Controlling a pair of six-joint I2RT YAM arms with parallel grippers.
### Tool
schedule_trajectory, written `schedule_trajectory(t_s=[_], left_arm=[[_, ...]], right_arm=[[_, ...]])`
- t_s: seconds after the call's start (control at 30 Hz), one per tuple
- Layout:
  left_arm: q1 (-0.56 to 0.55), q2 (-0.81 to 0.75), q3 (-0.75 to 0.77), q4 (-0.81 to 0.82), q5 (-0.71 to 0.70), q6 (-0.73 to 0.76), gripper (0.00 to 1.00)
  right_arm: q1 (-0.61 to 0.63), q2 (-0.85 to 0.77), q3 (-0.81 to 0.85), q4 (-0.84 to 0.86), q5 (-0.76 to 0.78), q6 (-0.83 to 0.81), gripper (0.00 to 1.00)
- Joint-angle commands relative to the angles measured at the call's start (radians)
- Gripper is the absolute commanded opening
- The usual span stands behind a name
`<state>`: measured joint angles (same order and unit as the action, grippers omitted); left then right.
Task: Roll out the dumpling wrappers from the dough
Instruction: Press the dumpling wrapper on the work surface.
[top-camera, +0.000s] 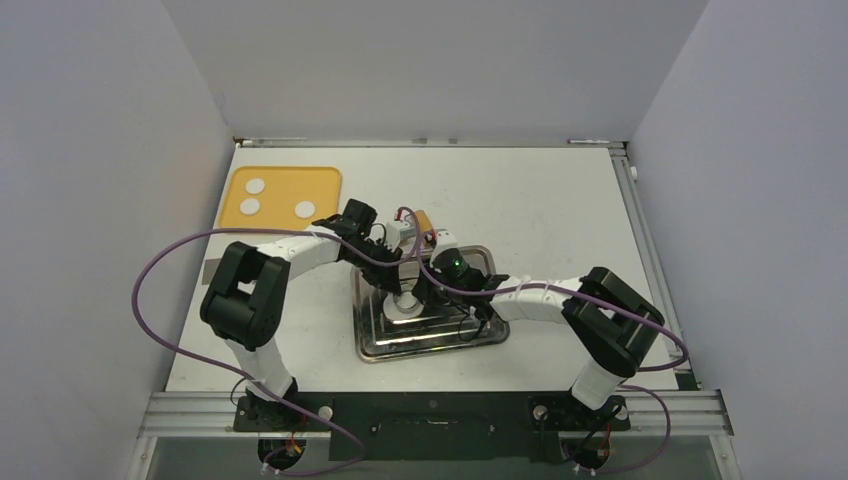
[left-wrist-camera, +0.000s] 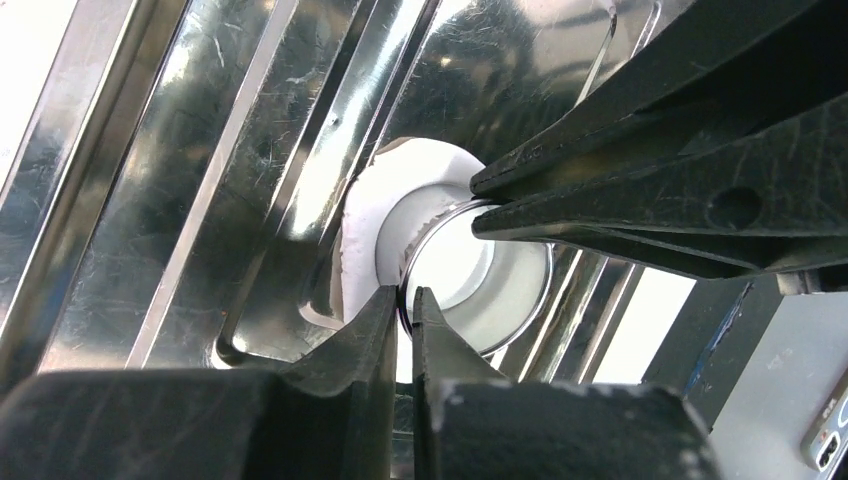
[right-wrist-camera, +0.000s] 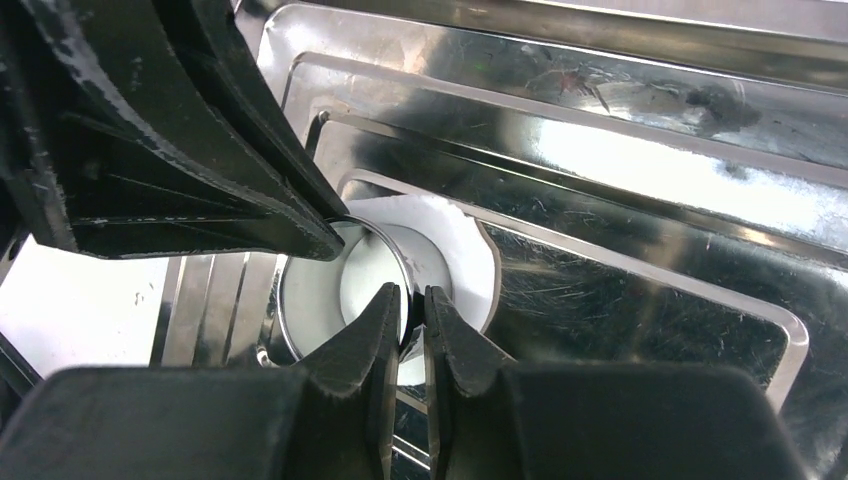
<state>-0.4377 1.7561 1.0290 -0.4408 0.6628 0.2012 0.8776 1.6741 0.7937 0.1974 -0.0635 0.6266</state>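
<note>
Pinched shut on the rim of the shiny ring (left-wrist-camera: 520, 300): left fingers (left-wrist-camera: 365, 345) and right fingers (right-wrist-camera: 372, 345). Under it, a flat white wrapper (left-wrist-camera: 362, 232) in the steel tray (top-camera: 470, 342), mid desk (top-camera: 560, 200). At 10 o'clock, three dough lumps (top-camera: 250, 206) on a yellow tray (top-camera: 320, 185).

pale grey walls (top-camera: 100, 150), white table (top-camera: 540, 200)

no readable text in any view, no legible labels, brands, numbers or signs
</note>
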Motion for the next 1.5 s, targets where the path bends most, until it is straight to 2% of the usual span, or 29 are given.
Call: schedule_trajectory(t_s=[0.0,0.2,0.47,0.6,0.93,1.03,1.37,1.47], left_arm=[[-0.012,0.089,0.047,-0.148,-0.071,0.176,0.00],[-0.108,0.135,0.023,-0.191,-0.194,0.293,0.00],[-0.117,0.159,-0.006,-0.177,-0.267,0.330,0.00],[-0.156,0.160,-0.018,-0.143,-0.369,0.360,0.00],[-0.204,0.141,-0.062,-0.147,-0.391,0.371,0.00],[-0.193,0.124,-0.084,-0.176,-0.339,0.373,0.00],[-0.191,0.033,-0.148,-0.161,-0.359,0.428,0.00],[-0.189,0.013,-0.151,-0.152,-0.363,0.443,0.00]], right_arm=[[0.001,0.051,-0.064,-0.038,0.033,-0.003,0.09],[0.003,0.063,-0.101,-0.063,0.048,-0.016,0.09],[0.009,0.100,-0.134,-0.145,0.109,-0.036,0.08],[0.020,0.140,-0.143,-0.138,0.118,-0.023,0.08],[0.051,0.137,-0.208,-0.144,0.193,0.047,0.08],[0.085,0.122,-0.219,-0.163,0.223,0.066,0.08],[0.221,0.045,-0.130,-0.264,0.461,0.036,0.09],[0.253,0.023,-0.129,-0.260,0.489,0.025,0.08]])
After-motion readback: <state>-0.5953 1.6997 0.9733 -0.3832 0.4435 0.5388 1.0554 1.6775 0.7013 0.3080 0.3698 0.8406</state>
